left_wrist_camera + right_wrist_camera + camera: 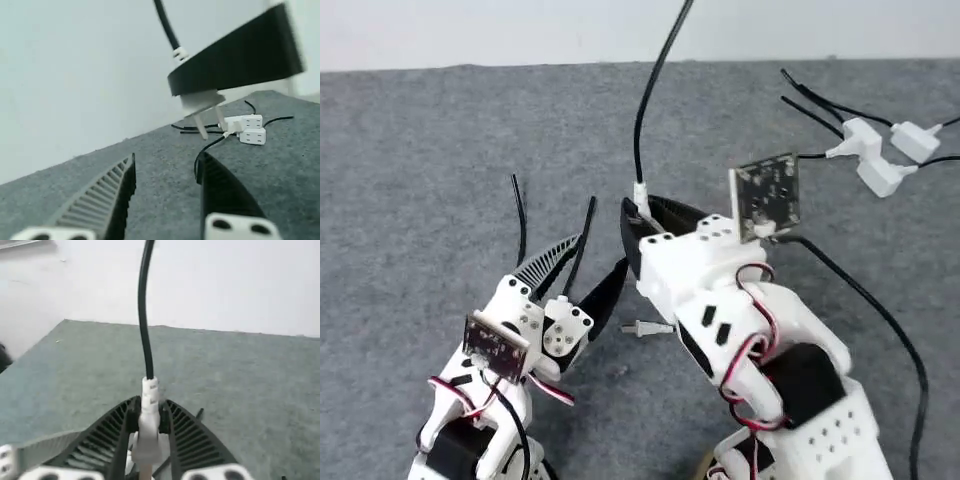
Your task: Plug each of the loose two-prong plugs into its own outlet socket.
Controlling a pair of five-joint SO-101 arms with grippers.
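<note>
1. Right arm: your right gripper [645,205] is clamped on a white two-prong plug [200,102], gripping it by the neck where its black cable [144,305] enters. The plug hangs clear of the grey felt mat [440,180] with its prongs pointing down. The cable rises from it and leaves the high view at the top.

2. Left arm: your left gripper [166,160] stands with its fingers spread and nothing between them. It is held well above the mat, just beside the right gripper.

3. Sockets: three white outlet sockets [882,155] lie clustered on the mat at the far right corner, each on a black cord, well apart from both grippers. The high view does not settle whether anything is seated in them.

4. Second white plug [648,327]: it lies flat on the mat between the two arms, close against the right arm's body. Its prongs point toward the left arm.
</note>
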